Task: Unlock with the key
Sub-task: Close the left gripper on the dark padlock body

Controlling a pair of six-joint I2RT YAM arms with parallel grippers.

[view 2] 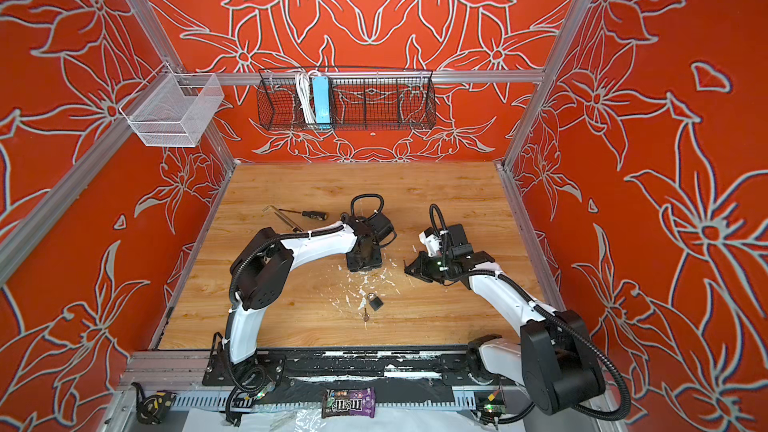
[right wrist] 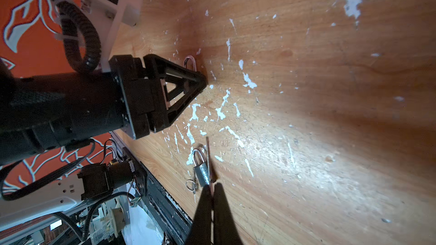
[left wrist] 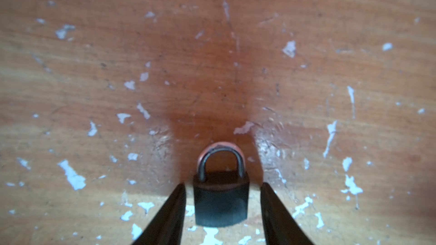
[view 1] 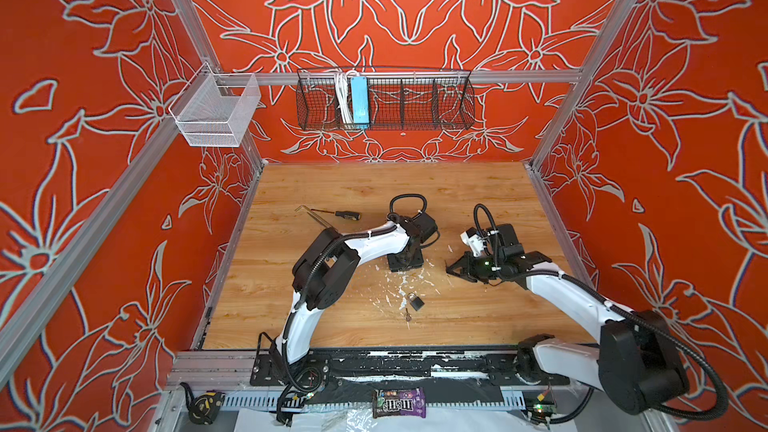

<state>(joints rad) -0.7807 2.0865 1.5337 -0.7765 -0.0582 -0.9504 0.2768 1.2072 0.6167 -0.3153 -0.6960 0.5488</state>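
Heads up, there are two locks here, and one is basically invisible from above. The dark padlock sits under the left pincer, so in both top views the wrist blocks it. The right wrist camera only catches its shackle peeking out behind the fingers. The left wrist view shows it lying on the table between the fingers with a gap on each side, so that pincer is released and gripping nothing. The second padlock lies nearer the front edge with a small key on a ring just beside it, tiny and blurry from above. The right pincer is clenched, and a thin sliver pokes out of its tips, edge-on; can't tell what it is. Left arm is elbow-up with the wrist pointing straight down. Right arm reaches in low from the right, pincer aimed at the middle.
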